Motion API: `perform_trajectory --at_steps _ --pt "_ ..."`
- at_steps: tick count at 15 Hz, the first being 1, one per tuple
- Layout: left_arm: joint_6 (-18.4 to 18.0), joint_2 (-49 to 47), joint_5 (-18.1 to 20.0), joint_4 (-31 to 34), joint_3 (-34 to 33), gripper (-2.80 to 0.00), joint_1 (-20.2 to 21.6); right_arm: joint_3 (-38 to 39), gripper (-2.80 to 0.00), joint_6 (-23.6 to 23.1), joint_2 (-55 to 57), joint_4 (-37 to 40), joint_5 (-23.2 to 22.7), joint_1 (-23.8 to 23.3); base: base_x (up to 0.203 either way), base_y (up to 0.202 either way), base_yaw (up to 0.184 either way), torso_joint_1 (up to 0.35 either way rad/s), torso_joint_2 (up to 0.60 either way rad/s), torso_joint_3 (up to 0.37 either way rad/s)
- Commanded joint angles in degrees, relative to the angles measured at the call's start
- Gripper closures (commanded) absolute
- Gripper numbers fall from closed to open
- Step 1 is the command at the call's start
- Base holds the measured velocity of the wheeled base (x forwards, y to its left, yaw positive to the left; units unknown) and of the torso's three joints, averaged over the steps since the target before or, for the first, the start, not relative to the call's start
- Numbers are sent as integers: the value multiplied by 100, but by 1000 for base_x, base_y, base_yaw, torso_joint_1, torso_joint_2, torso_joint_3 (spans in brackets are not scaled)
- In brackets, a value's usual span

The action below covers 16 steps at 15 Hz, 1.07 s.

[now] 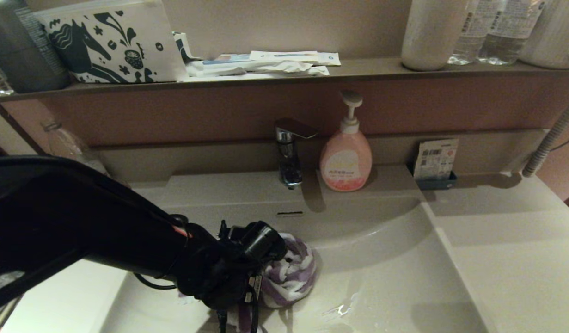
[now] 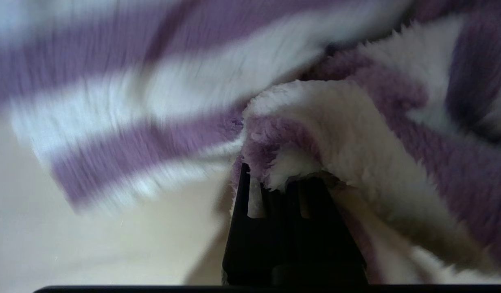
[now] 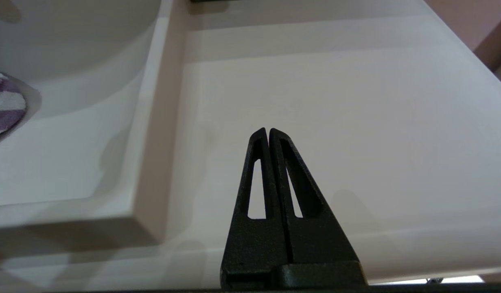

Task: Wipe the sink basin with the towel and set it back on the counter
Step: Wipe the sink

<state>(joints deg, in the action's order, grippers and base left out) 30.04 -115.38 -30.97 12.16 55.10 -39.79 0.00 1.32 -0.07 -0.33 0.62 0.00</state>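
Down in the sink basin [image 1: 381, 259], the left claw [image 2: 281, 179] was clamped on the striped towel [image 1: 291, 273], while the right claw [image 3: 268, 132] hung pressed together over the table [image 3: 356, 122]; the soap bottle's [image 1: 345, 159] label was unreadable.

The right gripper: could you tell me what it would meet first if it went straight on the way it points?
The right gripper, fingers shut, points over bare counter. It would probably meet that surface first; nothing else lies ahead, though depth is unclear.
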Motion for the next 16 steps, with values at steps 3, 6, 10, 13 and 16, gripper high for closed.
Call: perform_trajectory --at_steps 3,6,10,13,16 --pt "-688 -300 133 -1190 -110 0 526 0 0 0 7 -2 -1 0 0 0 0 0 0 0" --pt "-694 -248 130 -1451 -133 0 638 0 0 0 7 -2 -1 0 0 0 0 0 0 0" --pt "-749 111 108 -1443 -787 0 537 0 0 0 7 -2 -1 0 0 0 0 0 0 0" --pt "-754 926 123 -1130 -1112 0 416 0 0 0 7 -2 -1 0 0 0 0 0 0 0" --pt "-728 2165 86 -143 -1135 0 153 0 0 0 7 -2 -1 0 0 0 0 0 0 0"
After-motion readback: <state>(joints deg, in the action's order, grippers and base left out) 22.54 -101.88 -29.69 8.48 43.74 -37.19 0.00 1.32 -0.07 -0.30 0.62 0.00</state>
